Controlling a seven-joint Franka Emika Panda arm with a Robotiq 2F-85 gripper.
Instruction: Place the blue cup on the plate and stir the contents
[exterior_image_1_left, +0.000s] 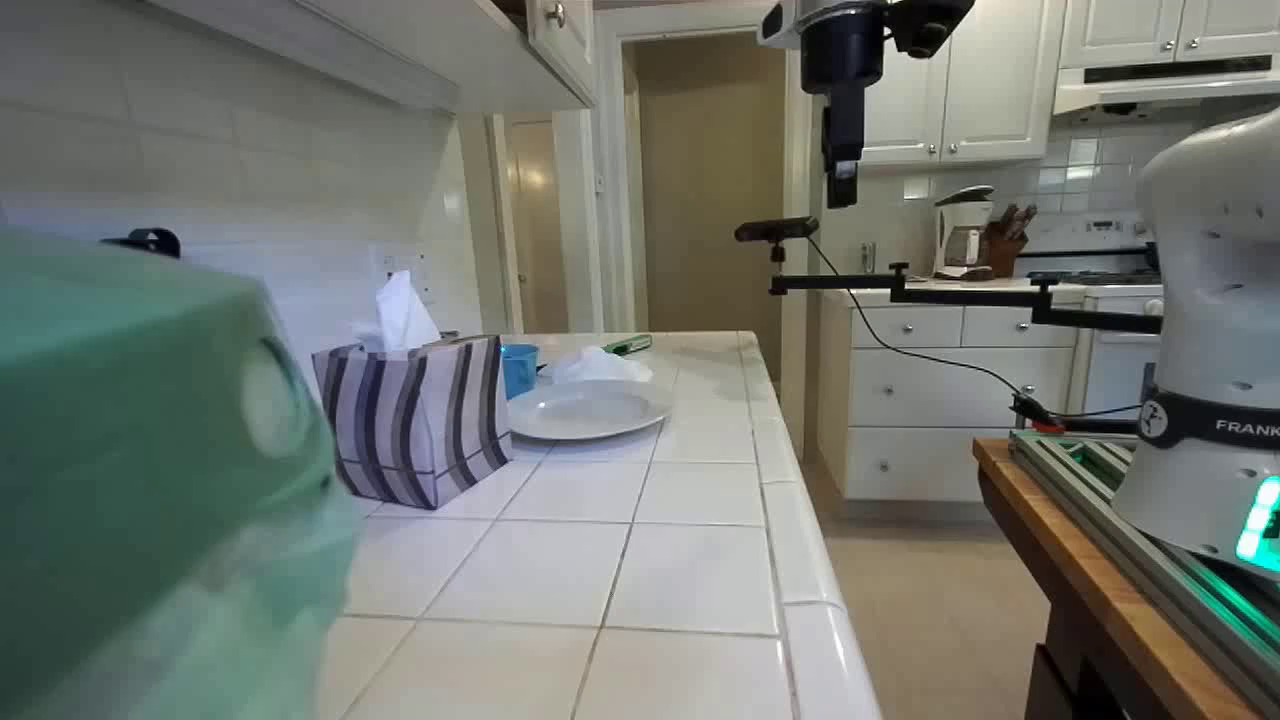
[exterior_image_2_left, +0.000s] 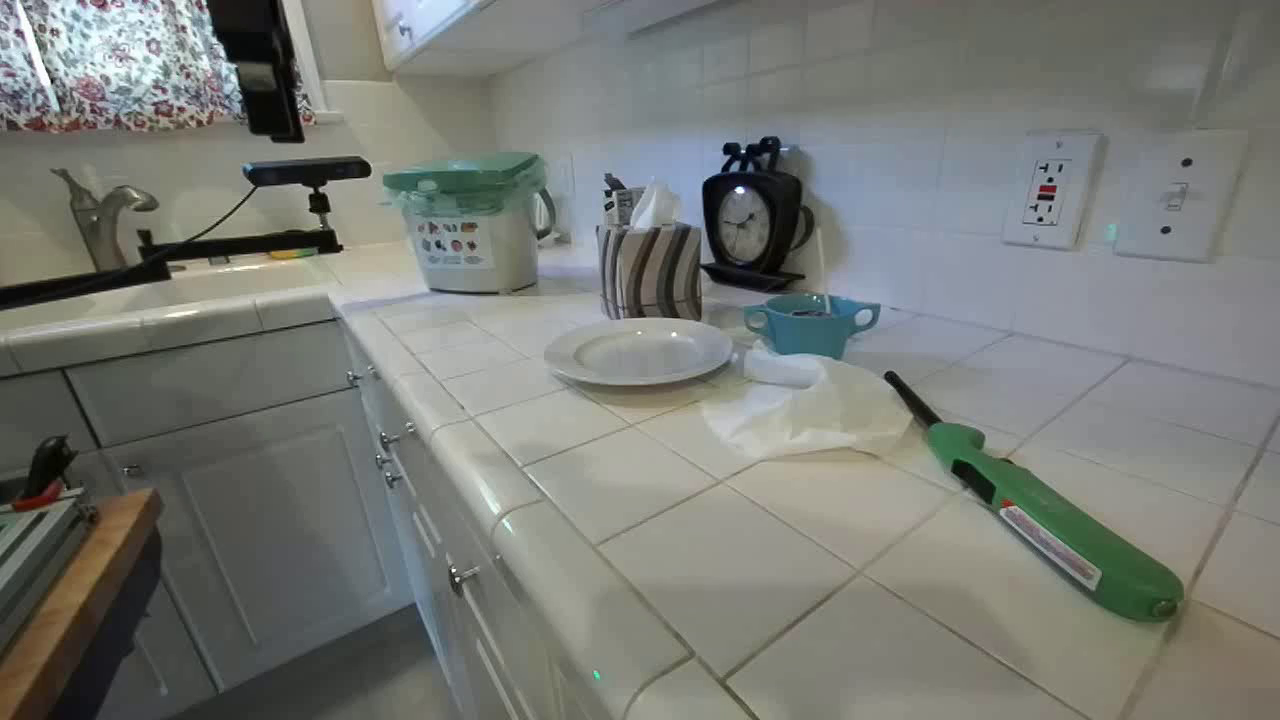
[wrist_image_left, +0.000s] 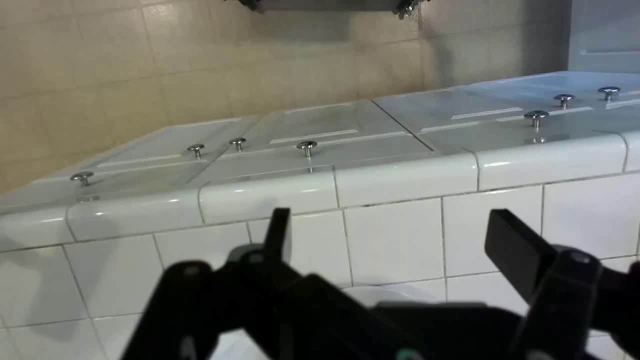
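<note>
A home kitchen with white cabinets (exterior_image_1_left: 1000, 80) and a white-tiled back wall (exterior_image_2_left: 900, 130) surrounded a long table (exterior_image_2_left: 690, 560) topped with square white tiles. In an exterior view, a round, shallow white plate (exterior_image_2_left: 640, 352) lay flat on the tiles. The blue cup (exterior_image_2_left: 808, 335), squat, with a loop handle on either side, stood upright on the table to the right of the plate, near it but apart; a thin pale stick (exterior_image_2_left: 823, 265) rose out of it. On the cup's near side lay some crumpled white paper (exterior_image_2_left: 815, 405); whether the two touched could not be told. Nearer and farther right lay a green lighter (exterior_image_2_left: 1050, 510), its black nozzle at the far left end. Beyond the plate stood a striped tissue box (exterior_image_2_left: 650, 275), with a black clock (exterior_image_2_left: 750, 225) to its right and a green-lidded bin (exterior_image_2_left: 470, 230) to its left.

At the right of an exterior view, the white robot arm (exterior_image_1_left: 1210, 300) stood on a wood-edged stand (exterior_image_1_left: 1075, 560); from that angle the tissue box partly hid the cup. The dark tool (wrist_image_left: 390, 235) hung high, well above the table. In the wrist view its two fingers (wrist_image_left: 517, 252) stood wide apart, with white tiles showing between them and the table's rounded edge just past the fingertips.
</note>
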